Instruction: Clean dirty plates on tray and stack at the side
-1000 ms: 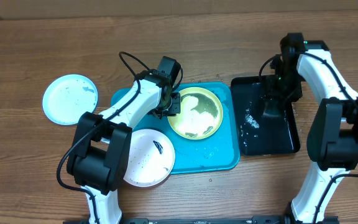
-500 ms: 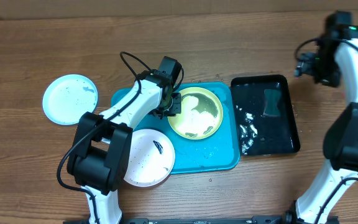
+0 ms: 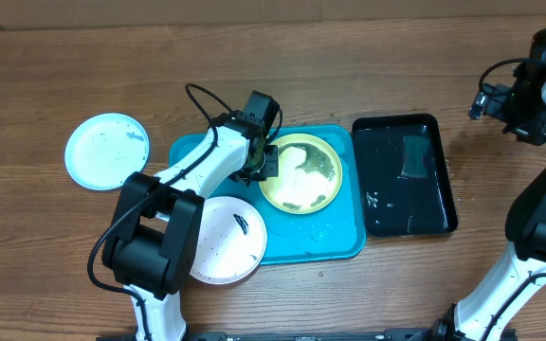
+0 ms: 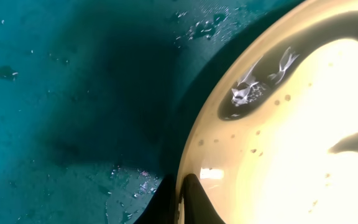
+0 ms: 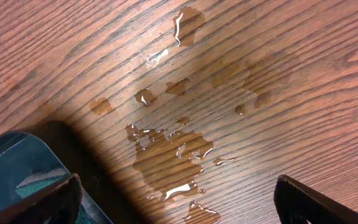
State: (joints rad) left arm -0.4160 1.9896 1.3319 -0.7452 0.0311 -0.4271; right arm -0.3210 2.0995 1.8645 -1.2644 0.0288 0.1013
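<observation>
The desk (image 3: pixel 254 76) is brown wood, matt, with plain grain and shiny puddles (image 5: pixel 168 155) of water. The turquoise tray (image 3: pixel 335 242) is smooth plastic beaded with droplets. On it the yellow-green plate (image 3: pixel 300 172) gleams wet. At its 3 o'clock lies a glossy black tray (image 3: pixel 391 213).

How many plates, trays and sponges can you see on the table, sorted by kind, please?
Plates: 3 (light teal plate, yellow-green plate, white plate)
Trays: 2 (blue tray, black tray)
Sponges: 1 (sponge, lying in the black tray)
Total: 6
</observation>
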